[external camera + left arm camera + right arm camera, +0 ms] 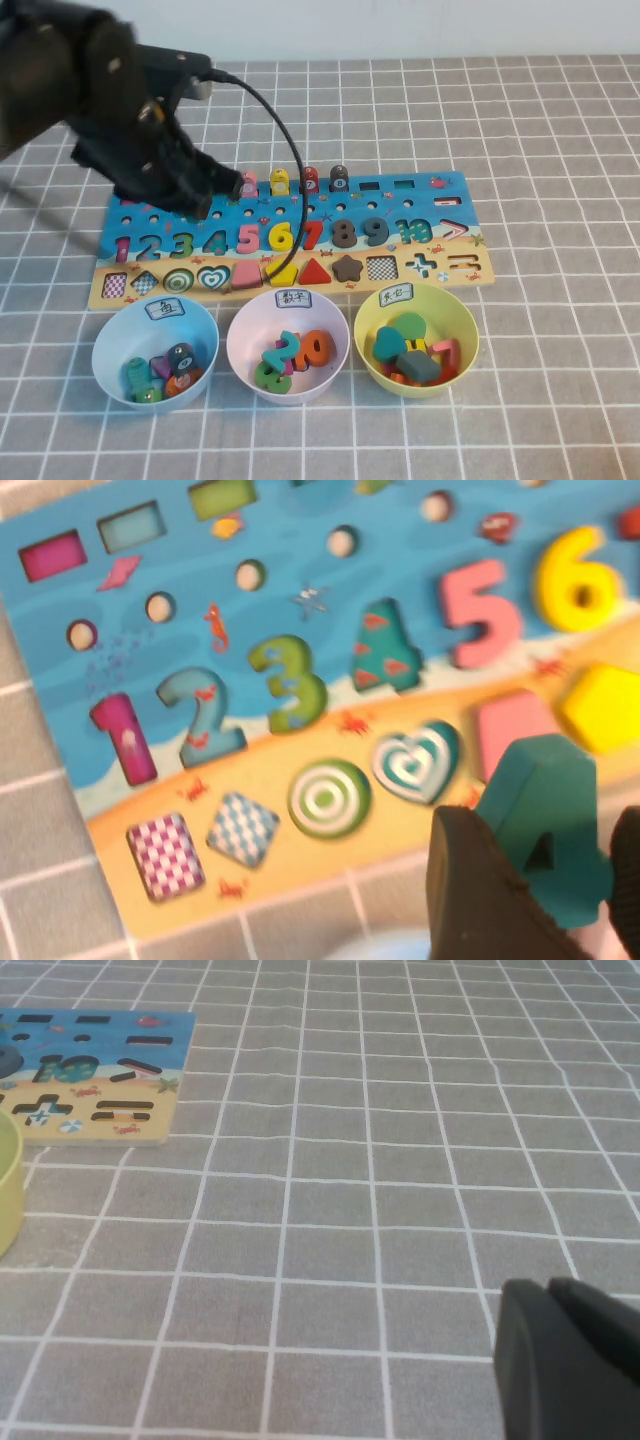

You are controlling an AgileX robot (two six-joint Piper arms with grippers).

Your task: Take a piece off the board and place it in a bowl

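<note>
My left gripper (555, 872) is shut on the piece (545, 815), a thick teal numeral 4, lifted well above the board (300, 540). Behind it the numeral 4 recess (385, 645) lies empty, between the green 3 and the pink 5. In the high view the left gripper (205, 190) hangs over the left part of the board (420, 190), and the arm hides the piece. The pale pink bowl (238, 330) stands in front of the board's middle, with several numerals in it. My right gripper (548, 1288) is shut and empty over bare cloth, right of the board (100, 1040).
A light blue bowl (110, 340) sits left of the pink one and a yellow-green bowl (465, 330) right of it, both holding pieces. Pegs (310, 180) stand along the board's far edge. Grey checked cloth (560, 380) covers the table.
</note>
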